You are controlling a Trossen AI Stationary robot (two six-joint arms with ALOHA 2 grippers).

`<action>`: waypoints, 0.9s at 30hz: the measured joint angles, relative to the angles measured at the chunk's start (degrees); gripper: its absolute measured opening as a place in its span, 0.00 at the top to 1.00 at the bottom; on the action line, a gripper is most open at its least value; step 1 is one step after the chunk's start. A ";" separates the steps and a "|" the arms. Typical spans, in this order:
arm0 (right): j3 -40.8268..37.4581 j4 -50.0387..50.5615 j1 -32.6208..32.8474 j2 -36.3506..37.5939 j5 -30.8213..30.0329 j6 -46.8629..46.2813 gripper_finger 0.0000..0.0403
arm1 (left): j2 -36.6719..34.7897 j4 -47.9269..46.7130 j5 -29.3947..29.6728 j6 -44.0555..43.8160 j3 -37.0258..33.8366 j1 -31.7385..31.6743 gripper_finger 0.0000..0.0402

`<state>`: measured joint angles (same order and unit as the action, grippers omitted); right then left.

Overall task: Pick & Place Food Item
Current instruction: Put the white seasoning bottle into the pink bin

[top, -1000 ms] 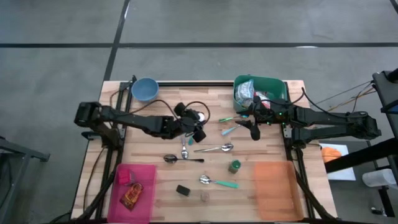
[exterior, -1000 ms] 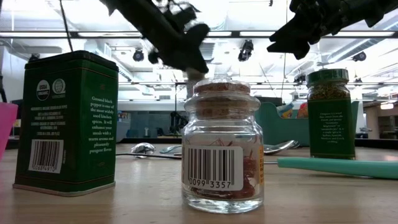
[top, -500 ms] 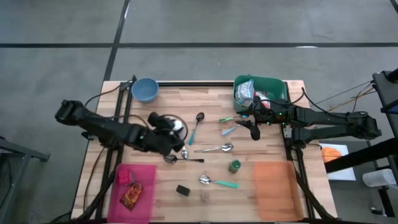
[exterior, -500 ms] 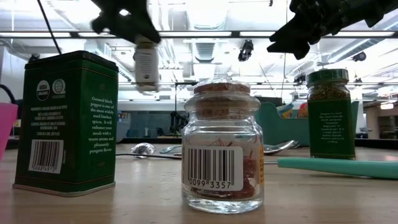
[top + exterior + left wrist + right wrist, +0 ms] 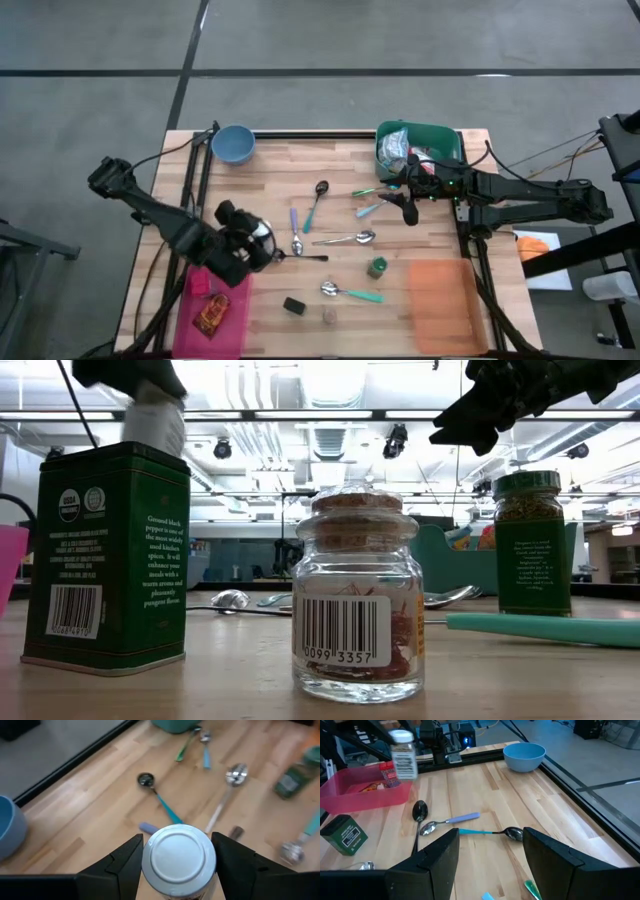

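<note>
One risk: the left gripper [image 5: 177, 865], clamped on the white-capped jar [image 5: 178, 857] above the pink tray's [image 5: 238, 300] far edge, could release early, dropping it onto the table [image 5: 430, 215]; the right gripper [image 5: 408, 205] waits open, empty.

This is a robotics lab or test hall. A butcher-block table [image 5: 300, 170] stands alone on a bare grey concrete floor [image 5: 320, 50] marked with dark lines, with cables [image 5: 540, 155] trailing off its right edge. The low view looks into a large open room with rows of ceiling strip lights [image 5: 300, 415] and exposed rigging, and electronics equipment [image 5: 455, 735] sits beyond the table's far edge.
</note>
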<state>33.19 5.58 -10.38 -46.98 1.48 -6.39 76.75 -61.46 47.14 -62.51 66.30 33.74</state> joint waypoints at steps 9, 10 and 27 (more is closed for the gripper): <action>0.00 0.00 0.01 0.00 0.00 0.00 0.47 | -0.09 -4.65 1.08 -7.84 1.62 11.12 0.48; 0.00 0.02 0.00 0.00 0.00 0.00 0.47 | -0.09 -4.80 1.09 -8.74 1.62 12.41 0.48; 0.00 0.02 -0.01 0.00 0.00 0.00 0.47 | -0.09 -9.93 1.84 -26.71 -0.98 34.05 0.48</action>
<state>33.19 5.60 -10.39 -46.98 1.48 -6.39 76.66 -71.40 48.98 -89.22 65.32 67.78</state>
